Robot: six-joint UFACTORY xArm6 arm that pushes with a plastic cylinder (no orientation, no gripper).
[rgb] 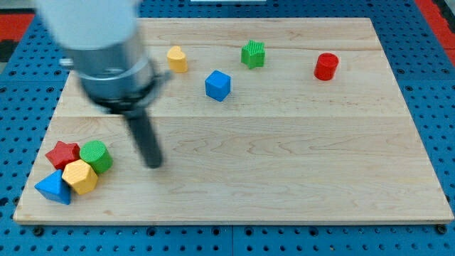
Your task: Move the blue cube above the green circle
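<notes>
**Blue cube hasn't gone anywhere yet**

You've got the wooden board mostly open. My tip touches nothing, sitting just right of the green circle at the view's bottom left. The blue cube sits well apart, up top beside the green star. Whole push is left.
</notes>
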